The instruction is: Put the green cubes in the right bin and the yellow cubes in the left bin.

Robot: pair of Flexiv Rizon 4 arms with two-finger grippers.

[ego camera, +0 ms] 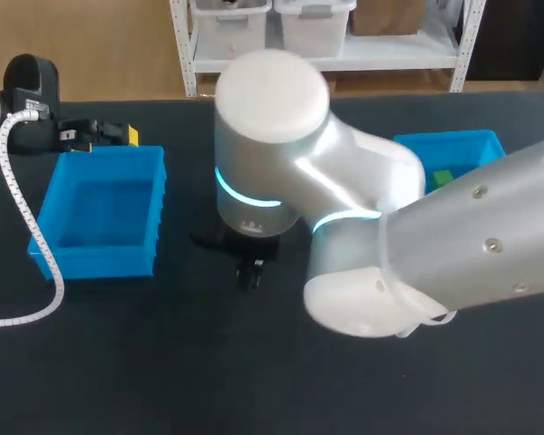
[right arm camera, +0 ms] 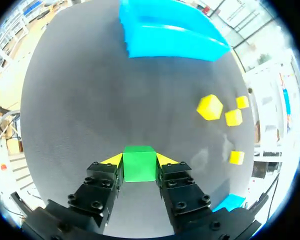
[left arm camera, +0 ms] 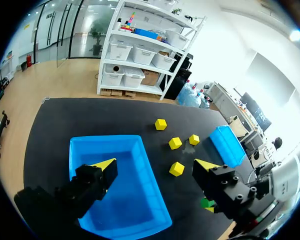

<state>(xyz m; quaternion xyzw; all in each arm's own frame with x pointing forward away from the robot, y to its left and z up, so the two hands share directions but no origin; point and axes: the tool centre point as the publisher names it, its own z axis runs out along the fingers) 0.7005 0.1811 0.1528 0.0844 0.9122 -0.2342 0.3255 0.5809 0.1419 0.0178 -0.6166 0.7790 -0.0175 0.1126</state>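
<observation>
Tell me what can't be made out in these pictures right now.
Head view: the right arm hides the table's middle, so the yellow cubes and the green cube in the right end effector don't show there.
It also covers much of the right bin; contents uncountable.
Left wrist view: a finger of the left end effector hides most of a green piece.
</observation>
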